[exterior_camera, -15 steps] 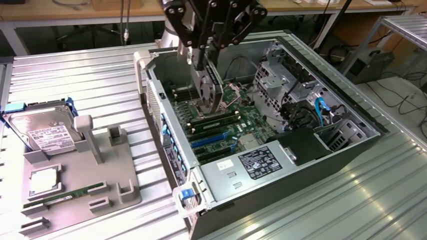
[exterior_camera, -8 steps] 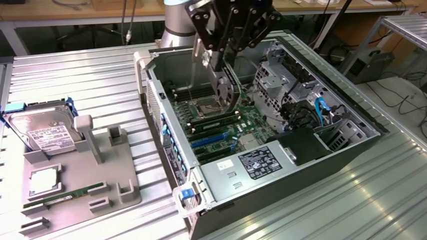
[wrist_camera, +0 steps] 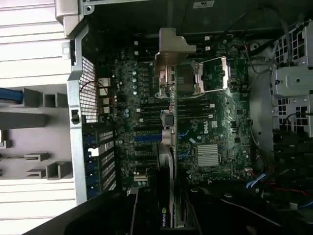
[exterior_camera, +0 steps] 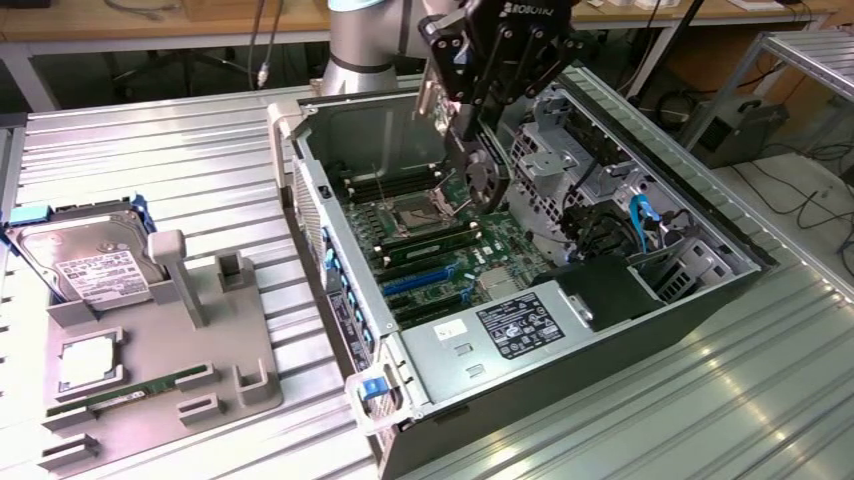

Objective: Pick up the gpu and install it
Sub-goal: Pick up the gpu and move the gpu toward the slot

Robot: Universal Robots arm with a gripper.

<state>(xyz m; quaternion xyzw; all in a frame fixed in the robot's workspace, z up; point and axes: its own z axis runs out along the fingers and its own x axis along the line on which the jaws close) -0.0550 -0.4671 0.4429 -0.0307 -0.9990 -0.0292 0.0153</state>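
One gripper [exterior_camera: 478, 120], clenched on the gpu [exterior_camera: 485, 180] and hanging it inside the open computer case [exterior_camera: 667, 320] near the middle of the tabletop [exterior_camera: 160, 150]. Card not seated: lower edge poised over the motherboard [exterior_camera: 461, 250], close above the processor socket [exterior_camera: 414, 215], apparently clear of the board. Long axis roughly level, running from the gripper toward the case's far wall above the board. From the wrist, seen edge-on as a thin dark strip leading away to a silvery bracket [wrist_camera: 173, 49] at the far end. Blue expansion slots [exterior_camera: 420, 280] unfilled, lying off the card's lower edge toward the end of the case that holds the power supply [exterior_camera: 521, 325]; card and slots apart, so installation judged not yet done, with pick-up complete. Inside the case besides: blue cables [exterior_camera: 641, 225] beside the drive cage along the right-hand wall. Along the tabletop edge at the exterior view's left, well apart from the gripper, a grey fixture [exterior_camera: 200, 345] carrying the other parts: boxy hard drive [exterior_camera: 80, 265] with a white label in the bay toward the far edge, a square silver chip [exterior_camera: 87, 360] in a shallow pocket, and a slim green memory stick [exterior_camera: 134, 390] in a narrow groove toward the near corner.
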